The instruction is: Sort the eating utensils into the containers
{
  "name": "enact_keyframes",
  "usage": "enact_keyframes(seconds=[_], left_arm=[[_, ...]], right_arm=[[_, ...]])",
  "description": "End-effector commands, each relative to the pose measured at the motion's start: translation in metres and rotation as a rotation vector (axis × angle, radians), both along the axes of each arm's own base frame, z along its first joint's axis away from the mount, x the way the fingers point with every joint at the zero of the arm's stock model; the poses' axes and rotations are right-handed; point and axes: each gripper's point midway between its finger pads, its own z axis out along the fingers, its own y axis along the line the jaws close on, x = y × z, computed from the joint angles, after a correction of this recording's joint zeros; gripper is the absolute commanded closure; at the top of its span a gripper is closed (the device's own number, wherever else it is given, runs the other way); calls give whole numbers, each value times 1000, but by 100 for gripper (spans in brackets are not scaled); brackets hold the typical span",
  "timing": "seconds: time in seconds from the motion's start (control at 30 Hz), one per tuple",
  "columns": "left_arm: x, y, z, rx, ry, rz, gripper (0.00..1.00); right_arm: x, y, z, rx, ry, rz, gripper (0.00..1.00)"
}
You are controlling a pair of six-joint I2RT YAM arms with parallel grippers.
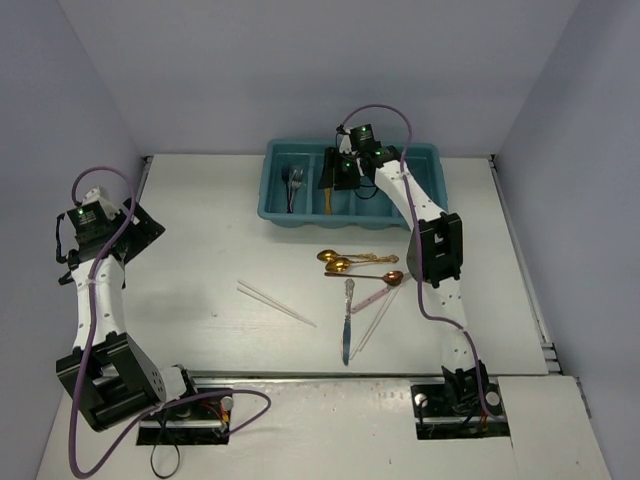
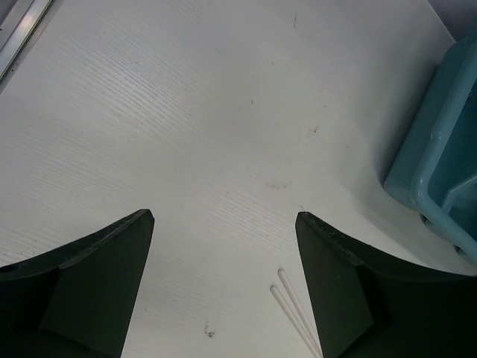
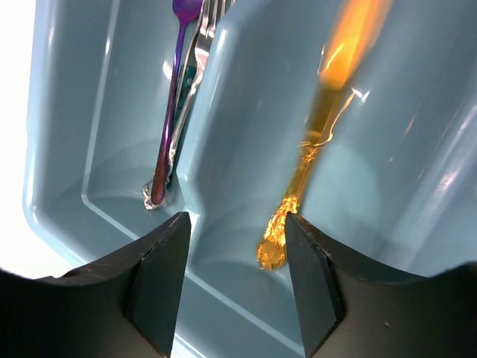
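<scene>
R hand (image 3: 237, 221) spread | gold utensil (image 3: 317, 142) under it, lying in tray (image 3: 67, 186) slot

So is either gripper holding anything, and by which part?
Nothing. The right gripper is open above the gold utensil lying in the tray; the left gripper is open, empty.

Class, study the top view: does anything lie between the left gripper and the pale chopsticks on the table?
Nothing visible does. Only bare table lies between the left gripper, its jaws open, and the chopsticks. The tray and the gold spoons sit farther right.
</scene>
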Motion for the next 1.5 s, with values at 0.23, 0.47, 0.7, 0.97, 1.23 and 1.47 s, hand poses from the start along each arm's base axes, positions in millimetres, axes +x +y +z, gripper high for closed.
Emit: enact_keyframes(seconds=[0.23, 0.47, 0.7, 0.97, 1.23, 1.47], left_arm=[[11, 2, 46, 62, -141, -14, 24], [11, -13, 61, 85, -202, -126, 24], [11, -31, 72, 107, -272, -247, 24], [-5, -91, 86, 280, -371, -520, 24], [-41, -218, 33, 385, -231, -879, 29], [-80, -314, -17, 327, -51, -1075, 29]], right_arm=[[-37, -7, 154, -22, -419, 288, 34], [-108, -27, 188, -383, -837, 750, 29], [-174, -32, 126, -734, -990, 1195, 29], [-193, -37, 111, -668, -887, 1122, 31], [-204, -117, 121, -540, -639, 641, 36], [-222, -184, 147, -549, -617, 292, 36]])
